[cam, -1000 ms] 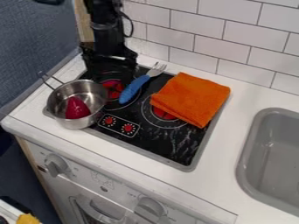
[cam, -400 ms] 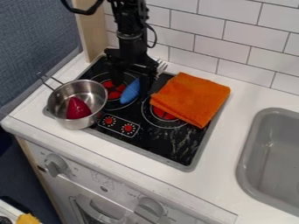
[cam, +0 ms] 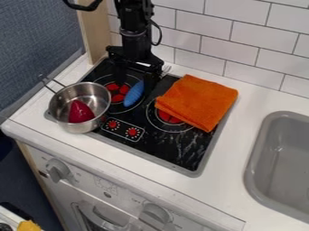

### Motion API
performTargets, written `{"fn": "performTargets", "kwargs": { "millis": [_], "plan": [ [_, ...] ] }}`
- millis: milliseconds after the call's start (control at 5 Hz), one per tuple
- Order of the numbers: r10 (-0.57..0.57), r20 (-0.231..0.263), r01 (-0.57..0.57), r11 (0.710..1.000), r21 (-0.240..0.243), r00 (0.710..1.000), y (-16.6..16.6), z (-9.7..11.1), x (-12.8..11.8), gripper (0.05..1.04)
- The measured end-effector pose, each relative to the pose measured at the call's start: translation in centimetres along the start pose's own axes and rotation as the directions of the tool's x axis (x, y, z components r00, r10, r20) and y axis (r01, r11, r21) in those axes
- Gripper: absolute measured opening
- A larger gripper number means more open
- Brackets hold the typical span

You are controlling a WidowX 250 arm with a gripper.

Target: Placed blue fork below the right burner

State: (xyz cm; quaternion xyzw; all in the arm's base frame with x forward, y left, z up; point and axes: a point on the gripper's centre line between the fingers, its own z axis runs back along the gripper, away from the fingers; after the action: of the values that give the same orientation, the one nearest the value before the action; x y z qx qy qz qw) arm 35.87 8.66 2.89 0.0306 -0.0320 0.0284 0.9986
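My gripper [cam: 135, 85] hangs over the back left part of the stove, its fingers apart on either side of the fork. The blue fork [cam: 134, 94] lies slanted across the stovetop, its handle end beside the left burner [cam: 115, 93] and its silver tines pointing toward the back wall. The gripper hides the middle of the fork, and whether they touch I cannot tell. The right burner [cam: 168, 118] has an orange cloth over its back right part; the black surface below it is bare.
A metal pot [cam: 58, 107] holding a red object [cam: 80, 112] stands at the stove's left edge. The folded orange cloth [cam: 198, 101] covers the back right. A grey sink [cam: 283, 162] lies farther right; a tiled wall [cam: 208, 27] runs behind.
The gripper has moved right from behind the left burner to above the fork, now covering its middle. The fork, pot and cloth look unmoved.
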Motion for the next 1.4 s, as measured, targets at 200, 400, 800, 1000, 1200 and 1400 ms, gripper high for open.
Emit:
{"fn": "performTargets", "kwargs": {
  "millis": [200, 400, 800, 1000, 1200, 1400],
  "plan": [
    [-0.002, -0.024, 0.002, 1.0, -0.005, 1.0, -0.1, -0.9, -0.2, 0.695],
    [0.0, -0.03, 0.0, 1.0, -0.006, 1.0, -0.1, -1.0, -0.3, 0.418],
    [-0.009, -0.047, 0.008, 1.0, -0.015, 0.999, -0.4, -1.1, -1.7, 0.398],
    [0.034, 0.051, -0.033, 0.999, -0.018, 0.998, -0.4, 3.0, -1.1, 0.398],
    [0.039, 0.149, -0.029, 0.998, -0.064, 0.988, -1.5, 8.3, -0.8, 0.398],
    [-0.029, 0.134, 0.04, 0.996, -0.079, 0.991, -3.8, 9.2, -4.5, 0.398]
  ]
}}
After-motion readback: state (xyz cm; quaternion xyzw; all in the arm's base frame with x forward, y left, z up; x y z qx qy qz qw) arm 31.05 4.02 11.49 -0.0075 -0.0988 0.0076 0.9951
